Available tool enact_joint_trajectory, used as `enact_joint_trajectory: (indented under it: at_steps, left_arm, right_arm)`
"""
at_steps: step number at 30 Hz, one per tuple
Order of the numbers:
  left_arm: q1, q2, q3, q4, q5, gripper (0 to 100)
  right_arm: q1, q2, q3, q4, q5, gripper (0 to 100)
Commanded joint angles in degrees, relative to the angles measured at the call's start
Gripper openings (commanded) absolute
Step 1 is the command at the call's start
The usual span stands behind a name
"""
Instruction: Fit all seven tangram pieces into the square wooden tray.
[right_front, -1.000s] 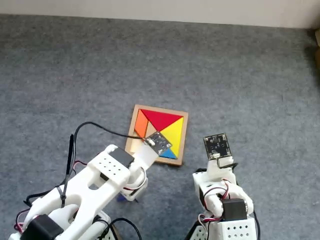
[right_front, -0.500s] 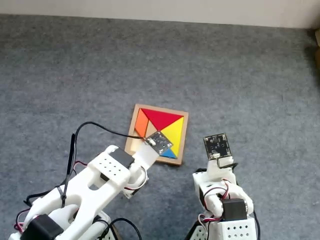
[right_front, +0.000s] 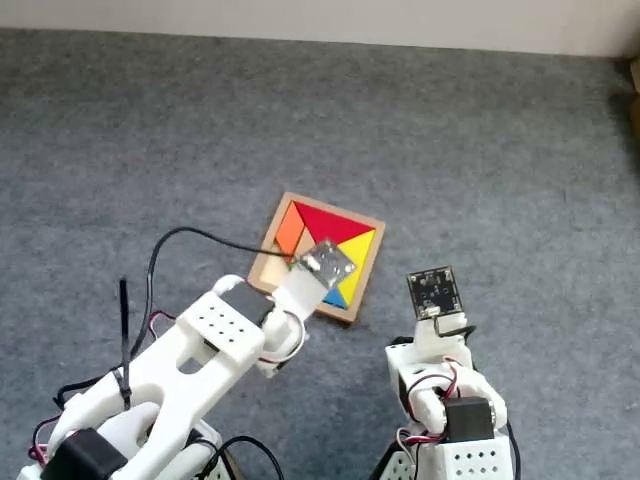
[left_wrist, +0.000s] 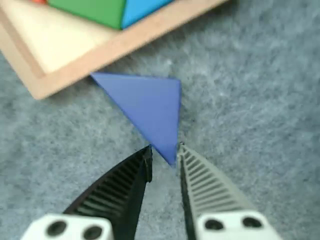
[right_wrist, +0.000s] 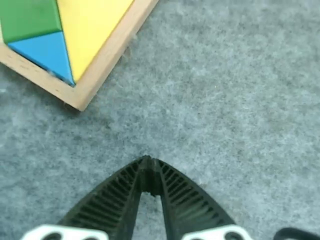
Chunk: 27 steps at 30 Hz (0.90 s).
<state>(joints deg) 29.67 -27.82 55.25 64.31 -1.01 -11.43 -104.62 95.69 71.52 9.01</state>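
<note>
The square wooden tray (right_front: 268, 270) lies turned on the grey carpet and holds red (right_front: 330, 222), orange (right_front: 290, 228), yellow (right_front: 358, 255) and light blue (right_front: 338, 297) pieces. In the left wrist view a dark blue triangle (left_wrist: 147, 102) lies flat on the carpet, one corner touching the tray's rim (left_wrist: 125, 42). My left gripper (left_wrist: 165, 152) is shut on its nearest tip. Behind the rim is a bare slot (left_wrist: 55, 40) beside a green piece (left_wrist: 95, 7). My right gripper (right_wrist: 148, 172) is shut and holds nothing, over carpet a short way from the tray's corner (right_wrist: 80, 95).
The left arm's wrist camera (right_front: 328, 262) and black cable (right_front: 200, 238) hang over the tray's near half. The right arm's camera module (right_front: 433, 290) stands to the right of the tray. Open carpet stretches to the far wall edge (right_front: 320, 25).
The left arm moved forward towards the tray. The tray turned and slid away to the upper right. The blue piece seen under the arm a second ago is hidden in the high view.
</note>
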Motion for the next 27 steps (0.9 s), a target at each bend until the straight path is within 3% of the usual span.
enact_joint_trajectory:
  at_steps: [1, 6, 9, 15, 19, 27]
  left_arm:
    - [0.48, -0.66, -5.32, 3.16, 8.00, 19]
    - [0.31, -0.13, -5.49, 3.43, 12.40, 27]
    - [0.31, -0.04, -4.18, 2.46, 12.40, 27]
    - [-1.89, -0.04, 1.80, -9.41, 17.85, 27]
    - [-5.41, 0.04, 1.71, -10.20, 18.02, 27]
    - [-5.49, 7.43, -2.07, -11.25, 18.02, 27]
  right_arm:
    - [-0.04, -1.19, 8.57, 0.48, -0.18, 0.5]
    - [-0.04, -1.19, 8.57, 0.48, -0.18, 0.5]
    - [-0.04, -1.19, 8.57, 0.48, -0.18, 0.5]
    - [-0.04, -1.19, 8.57, 0.48, -0.18, 0.5]
    - [-0.04, -1.19, 8.57, 0.48, -0.18, 0.5]
    - [-0.04, -1.19, 8.57, 0.48, -0.18, 0.5]
